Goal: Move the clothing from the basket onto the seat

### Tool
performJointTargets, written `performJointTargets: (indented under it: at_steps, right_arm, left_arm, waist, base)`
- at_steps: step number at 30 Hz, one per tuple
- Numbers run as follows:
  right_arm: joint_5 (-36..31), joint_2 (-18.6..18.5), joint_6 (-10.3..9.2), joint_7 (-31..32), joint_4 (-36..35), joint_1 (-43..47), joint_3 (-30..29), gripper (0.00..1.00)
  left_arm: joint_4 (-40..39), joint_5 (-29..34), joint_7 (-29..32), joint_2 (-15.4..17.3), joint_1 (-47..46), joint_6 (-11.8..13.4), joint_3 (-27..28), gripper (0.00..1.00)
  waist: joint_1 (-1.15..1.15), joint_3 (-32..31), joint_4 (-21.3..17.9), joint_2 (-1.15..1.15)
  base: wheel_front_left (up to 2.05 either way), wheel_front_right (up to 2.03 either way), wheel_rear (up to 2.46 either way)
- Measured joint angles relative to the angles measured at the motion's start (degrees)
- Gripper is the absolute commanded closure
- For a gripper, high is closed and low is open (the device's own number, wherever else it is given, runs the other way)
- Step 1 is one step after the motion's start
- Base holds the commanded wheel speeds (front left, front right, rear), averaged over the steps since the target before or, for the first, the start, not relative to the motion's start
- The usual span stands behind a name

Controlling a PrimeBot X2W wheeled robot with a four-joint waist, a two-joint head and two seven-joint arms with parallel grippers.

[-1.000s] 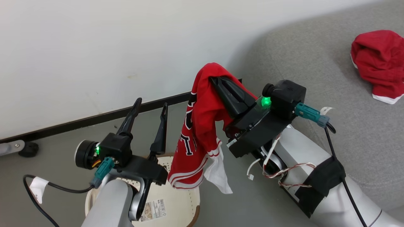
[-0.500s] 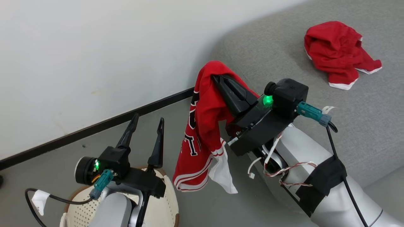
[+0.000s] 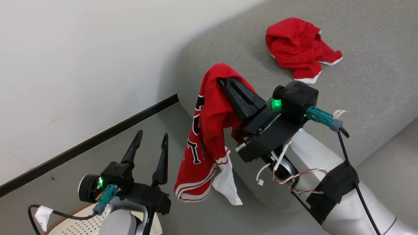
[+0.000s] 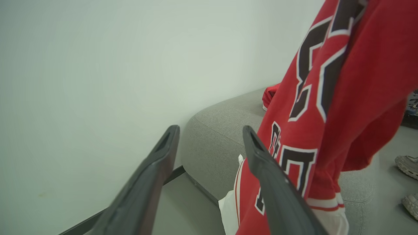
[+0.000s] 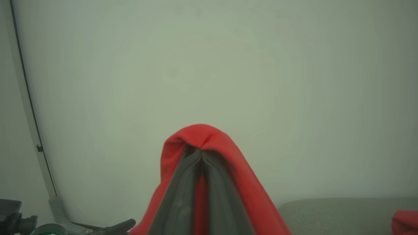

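One pale wall (image 3: 81,65) at the back, dark skirting along its foot. Grey seat (image 3: 359,91) next biggest, rounded corner toward the robot, running off to the right. Grey floor (image 3: 196,218) below both.

Red jersey (image 3: 209,130), black white-edged lettering, hangs full length from the right gripper (image 3: 222,80). Jaws pressed together on a fold near the top, red cloth draped over the tips; the right wrist view shows the cloth pinched between them. Garment hangs in the air just off the seat's corner, its lower hem over the floor, touching neither.

Second red jersey (image 3: 298,49), white trim, lies crumpled on the seat top, well apart from the hanging one.

Basket (image 3: 81,225), cream and perforated with a brown rim, sits on the floor under the left arm; only part of it shows, contents cannot be told.

Left gripper (image 3: 152,133): jaws wide apart, nothing between them, pointing level beside the hanging jersey.

White cloth (image 3: 227,186) dangles beside the red hem.

Grey shoe (image 4: 406,163) on the floor, far edge of the left wrist view.
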Motion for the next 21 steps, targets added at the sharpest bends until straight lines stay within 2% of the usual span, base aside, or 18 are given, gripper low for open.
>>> performJointTargets:
  at_steps: [11,21]
  right_arm:
    - [-0.6,-1.5,0.00,0.0,-2.4,0.7,-1.5,1.00]
    - [-1.0,-2.7,0.00,0.0,-4.5,1.7,-4.5,1.00]
  left_arm:
    - [0.7,0.0,0.0,-0.9,0.0,0.0,-0.8,0.00]
    - [1.4,0.0,0.0,-1.1,-0.3,-0.1,-1.6,0.00]
  waist:
    - [0.00,0.0,-5.3,0.00]
    - [0.00,1.7,-6.5,0.00]
  base:
    - [0.00,0.00,0.00]
    - [0.00,0.00,0.00]
